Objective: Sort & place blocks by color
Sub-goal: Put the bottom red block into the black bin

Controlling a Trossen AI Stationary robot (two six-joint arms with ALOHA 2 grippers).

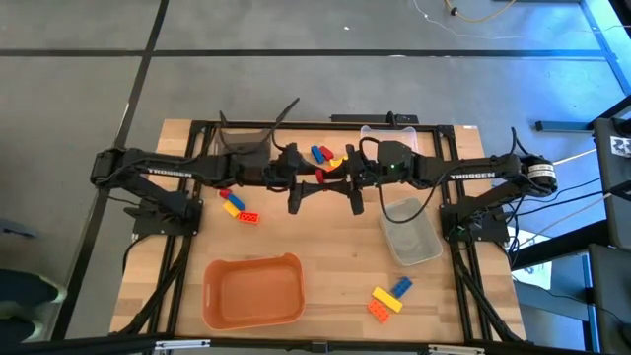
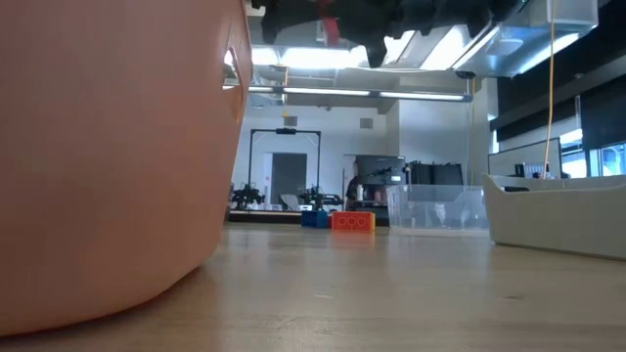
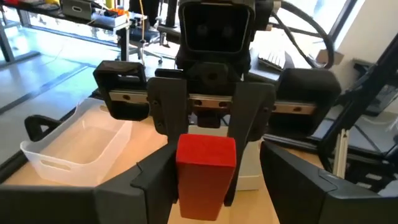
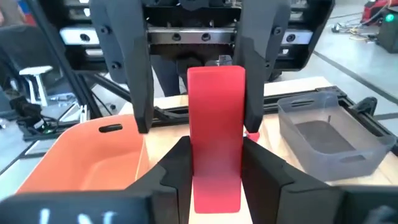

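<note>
Red block (image 4: 216,130), long axis running arm to arm above the table, sits clamped in the right gripper (image 4: 216,177); the left gripper (image 3: 205,186) brackets its other end, jaws wide, not yet gripping.

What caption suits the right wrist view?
A red block passes between the right hand and the left hand.

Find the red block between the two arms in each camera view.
High view: red block at the picture's centre.
Low view: at the top edge, just right of centre.
Left wrist view: lower centre.
Right wrist view: centre.
Shared landmark: orange bin, seen in every view except the left wrist.
</note>
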